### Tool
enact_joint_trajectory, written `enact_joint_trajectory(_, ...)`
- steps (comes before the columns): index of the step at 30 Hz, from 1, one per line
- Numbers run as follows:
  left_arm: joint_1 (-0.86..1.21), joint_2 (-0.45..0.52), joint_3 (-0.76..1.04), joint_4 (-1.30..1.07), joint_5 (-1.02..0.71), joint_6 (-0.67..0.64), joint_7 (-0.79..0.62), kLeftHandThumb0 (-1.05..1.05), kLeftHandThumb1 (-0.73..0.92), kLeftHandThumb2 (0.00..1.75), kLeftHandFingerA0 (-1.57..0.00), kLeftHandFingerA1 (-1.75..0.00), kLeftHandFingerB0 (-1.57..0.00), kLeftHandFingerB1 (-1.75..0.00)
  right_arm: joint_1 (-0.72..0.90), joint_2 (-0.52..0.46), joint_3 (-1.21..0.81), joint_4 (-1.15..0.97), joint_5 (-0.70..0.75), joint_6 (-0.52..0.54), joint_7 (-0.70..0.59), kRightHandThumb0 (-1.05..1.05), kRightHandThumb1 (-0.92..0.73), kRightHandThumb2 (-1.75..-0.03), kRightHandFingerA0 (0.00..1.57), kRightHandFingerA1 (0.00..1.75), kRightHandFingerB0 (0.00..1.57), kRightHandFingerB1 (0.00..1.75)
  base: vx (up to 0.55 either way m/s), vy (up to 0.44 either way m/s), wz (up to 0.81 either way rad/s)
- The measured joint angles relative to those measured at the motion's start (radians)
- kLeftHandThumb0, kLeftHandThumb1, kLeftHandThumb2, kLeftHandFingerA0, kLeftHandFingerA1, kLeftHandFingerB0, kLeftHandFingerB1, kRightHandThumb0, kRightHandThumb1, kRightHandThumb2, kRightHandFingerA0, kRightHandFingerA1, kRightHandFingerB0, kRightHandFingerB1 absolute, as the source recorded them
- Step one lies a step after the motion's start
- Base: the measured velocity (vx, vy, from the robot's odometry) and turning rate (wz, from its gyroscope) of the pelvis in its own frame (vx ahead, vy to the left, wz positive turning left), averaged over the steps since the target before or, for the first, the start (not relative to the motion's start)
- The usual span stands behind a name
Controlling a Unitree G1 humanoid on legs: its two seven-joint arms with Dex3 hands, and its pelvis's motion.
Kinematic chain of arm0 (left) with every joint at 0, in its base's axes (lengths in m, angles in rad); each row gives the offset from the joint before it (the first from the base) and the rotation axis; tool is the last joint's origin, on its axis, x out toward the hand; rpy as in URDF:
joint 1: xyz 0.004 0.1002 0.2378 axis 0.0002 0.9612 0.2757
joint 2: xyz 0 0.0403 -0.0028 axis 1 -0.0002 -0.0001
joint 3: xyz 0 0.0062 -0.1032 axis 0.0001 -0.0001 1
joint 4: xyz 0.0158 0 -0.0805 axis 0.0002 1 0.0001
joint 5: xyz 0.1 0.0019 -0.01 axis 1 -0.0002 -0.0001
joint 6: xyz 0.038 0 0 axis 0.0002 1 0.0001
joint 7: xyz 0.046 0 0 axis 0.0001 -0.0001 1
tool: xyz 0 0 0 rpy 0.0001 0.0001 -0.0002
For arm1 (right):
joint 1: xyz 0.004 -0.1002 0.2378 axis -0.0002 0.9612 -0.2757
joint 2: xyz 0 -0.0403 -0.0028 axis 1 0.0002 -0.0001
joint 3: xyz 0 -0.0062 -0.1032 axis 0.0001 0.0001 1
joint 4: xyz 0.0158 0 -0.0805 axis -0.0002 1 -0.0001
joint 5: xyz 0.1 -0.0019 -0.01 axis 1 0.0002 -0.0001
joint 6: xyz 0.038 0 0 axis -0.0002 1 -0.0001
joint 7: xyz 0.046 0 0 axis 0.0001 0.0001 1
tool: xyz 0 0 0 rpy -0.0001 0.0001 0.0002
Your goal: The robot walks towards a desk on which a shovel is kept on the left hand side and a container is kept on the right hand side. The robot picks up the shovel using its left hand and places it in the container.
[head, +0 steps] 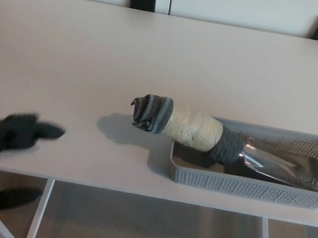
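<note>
Resting shovel [204, 135] blade-down in container [291, 195], wrapped handle overhanging rim. Left hand [10, 131] empty, fingers apart, well clear. You'd regrip padded handle: soft, grippy; metal blade likely stiff, slick.

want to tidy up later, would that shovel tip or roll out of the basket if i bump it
Probably tips rather than rolls: the shovel leans on the basket rim, its thick wrapped handle overhanging the table. The metal blade lying inside likely anchors it. The wrapping looks grippy, not slippery.
</note>
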Motion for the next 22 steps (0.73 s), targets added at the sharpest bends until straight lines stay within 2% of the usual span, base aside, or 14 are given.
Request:
enact_joint_trajectory(2,0.052,0.010,0.033,0.018,-0.031,0.001,-0.024,-0.91,0.67,0.61,-0.27,-0.33,-0.34,-0.31,0.000,0.000,0.000,0.006,0.000,0.000,0.000,-0.45,-0.63,-0.58,0.53,0.52,0.46,0.43,0.00,0.000,0.00)
enact_joint_trajectory(3,0.069,0.013,0.044,0.024,-0.042,0.001,-0.033,-0.73,0.75,0.63,-0.31,-0.37,-0.33,-0.31,0.000,0.000,0.000,0.009,0.000,0.000,0.000,-0.45,-0.62,-0.57,0.56,0.55,0.46,0.43,0.00,0.000,0.00)
enact_joint_trajectory(4,0.100,0.020,0.060,0.034,-0.062,0.001,-0.049,-0.83,0.71,0.62,-0.30,-0.35,-0.33,-0.31,0.001,0.000,0.000,0.013,0.000,0.000,0.000,-0.50,-0.48,-0.83,0.51,0.63,0.41,0.55,0.00,0.000,0.00)
enact_joint_trajectory(5,0.121,0.024,0.071,0.041,-0.077,0.001,-0.060,-0.90,0.65,0.61,-0.30,-0.37,-0.34,-0.31,0.001,0.000,0.000,0.016,0.000,0.000,0.000,-0.48,-0.61,-0.58,0.55,0.55,0.46,0.44,0.00,0.000,0.00)
enact_joint_trajectory(6,0.144,0.029,0.081,0.050,-0.090,0.001,-0.072,-0.98,0.64,0.61,-0.28,-0.37,-0.34,-0.31,0.001,0.000,0.000,0.020,0.000,0.000,0.000,-0.50,-0.60,-0.57,0.56,0.56,0.46,0.44,0.00,0.000,0.00)
enact_joint_trajectory(7,0.168,0.035,0.090,0.058,-0.105,0.001,-0.085,-0.95,0.63,0.61,-0.28,-0.36,-0.34,-0.31,0.001,0.000,-0.001,0.023,0.000,0.000,0.000,-0.53,-0.47,-0.82,0.52,0.63,0.41,0.55,0.00,0.000,0.00)
enact_joint_trajectory(8,0.195,0.039,0.099,0.068,-0.122,0.002,-0.101,-0.93,0.64,0.61,-0.30,-0.35,-0.34,-0.31,0.001,0.000,-0.001,0.029,0.000,0.000,0.000,-0.51,-0.60,-0.58,0.57,0.54,0.44,0.43,0.00,0.000,0.00)
enact_joint_trajectory(10,0.239,0.046,0.109,0.091,-0.156,0.002,-0.133,-0.92,0.66,0.61,-0.29,-0.34,-0.31,-0.30,0.000,0.000,-0.001,0.041,0.001,0.000,0.000,-0.50,-0.60,-0.57,0.57,0.52,0.45,0.42,0.00,0.000,0.00)
enact_joint_trajectory(11,0.255,0.049,0.111,0.100,-0.167,0.001,-0.145,-0.90,0.70,0.63,-0.27,-0.33,-0.28,-0.29,0.000,0.000,-0.002,0.044,0.001,0.000,0.000,-0.52,-0.47,-0.83,0.52,0.62,0.39,0.53,0.00,0.000,0.00)
enact_joint_trajectory(12,0.272,0.053,0.112,0.113,-0.182,0.001,-0.161,-0.87,0.72,0.63,-0.27,-0.36,-0.27,-0.29,0.000,0.000,-0.002,0.048,0.001,0.000,0.000,-0.47,-0.61,-0.57,0.56,0.52,0.45,0.42,0.00,0.000,0.00)
enact_joint_trajectory(14,0.303,0.064,0.112,0.149,-0.210,0.000,-0.197,-0.80,0.72,0.62,-0.22,-0.37,-0.21,-0.29,-0.002,0.000,-0.004,0.058,0.001,0.000,0.000,-0.45,-0.61,-0.57,0.55,0.53,0.45,0.43,0.00,0.000,0.00)
enact_joint_trajectory(18,0.343,0.068,0.112,0.245,-0.248,-0.005,-0.262,-0.78,0.81,0.65,-0.20,-0.33,-0.22,-0.28,-0.004,0.001,-0.010,0.084,0.002,-0.003,0.000,-0.44,-0.63,-0.58,0.53,0.51,0.45,0.43,0.00,0.000,0.00)
enact_joint_trajectory(20,0.353,0.063,0.112,0.314,-0.264,-0.008,-0.282,-0.77,0.76,0.63,-0.21,-0.34,-0.25,-0.30,-0.003,0.001,-0.016,0.097,0.002,-0.008,0.000,-0.48,-0.62,-0.58,0.54,0.51,0.45,0.42,0.00,0.000,0.00)
enact_joint_trajectory(22,0.356,0.053,0.112,0.348,-0.269,-0.009,-0.282,-0.76,0.77,0.63,-0.16,-0.36,-0.21,-0.29,-0.003,0.001,-0.018,0.105,0.002,-0.012,0.000,-0.48,-0.62,-0.58,0.53,0.51,0.44,0.42,0.00,0.000,0.00)
